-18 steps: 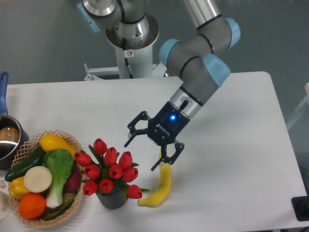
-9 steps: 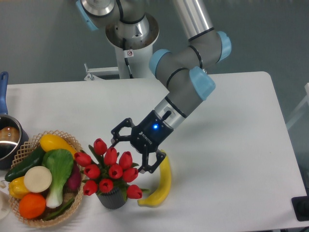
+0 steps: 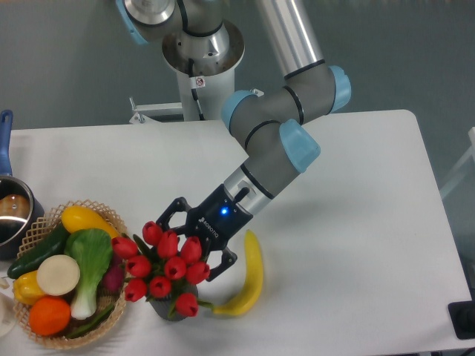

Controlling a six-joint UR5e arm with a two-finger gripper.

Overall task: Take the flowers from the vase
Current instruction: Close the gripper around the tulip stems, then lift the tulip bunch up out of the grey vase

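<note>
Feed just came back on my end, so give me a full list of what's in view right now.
flowers: one bunch, red buds with green stems, in the vase, front left
vase: one, dark grey, mostly hidden under the flowers
banana: one, yellow, right of the vase
basket: one, wicker, left of the flowers, holding mixed produce
pot: one, blue handle, far left edge
table: one, white
robot base: one, silver, behind the table
gripper: one, black, open, fingers either side of the upper buds
</note>
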